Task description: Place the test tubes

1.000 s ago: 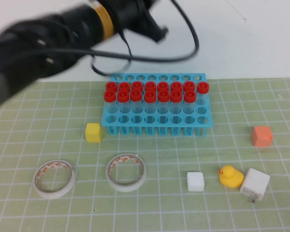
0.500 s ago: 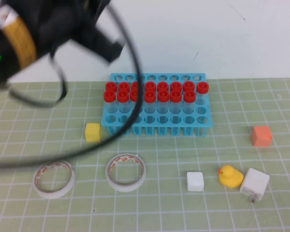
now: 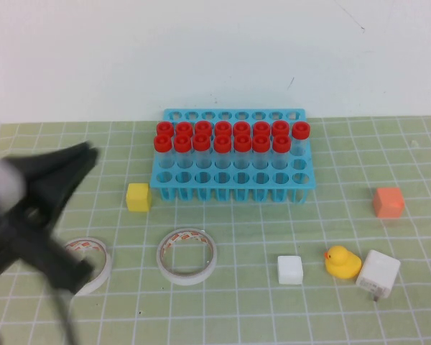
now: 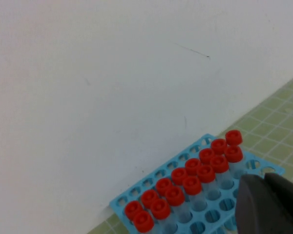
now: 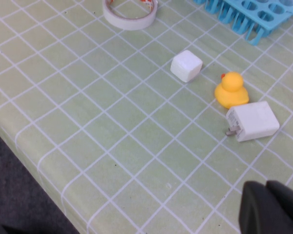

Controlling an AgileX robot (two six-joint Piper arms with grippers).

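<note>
Leftmost, the left arm [image 3: 36, 208] hangs low over the mat's [image 3: 223, 316] left edge as a dark blur, covering part of one tape roll [image 3: 100, 259]. The left gripper [image 4: 264, 197] points toward the rack, its fingers pressed together with nothing between them. Next come a yellow cube [image 3: 138, 196] and a second tape roll [image 3: 187, 255]. The blue rack [image 3: 230, 183] stands at the mat's far edge. Fifteen red-capped test tubes [image 3: 223, 144] stand upright in its second and third rows from the wall. Further right sit a white cube [image 3: 290, 269], a duck [image 3: 342, 261], a white charger [image 3: 378, 274] and an orange cube [image 3: 388, 203]. The right gripper [image 5: 268, 207] hangs over the mat's near right part, closed and empty.
</note>
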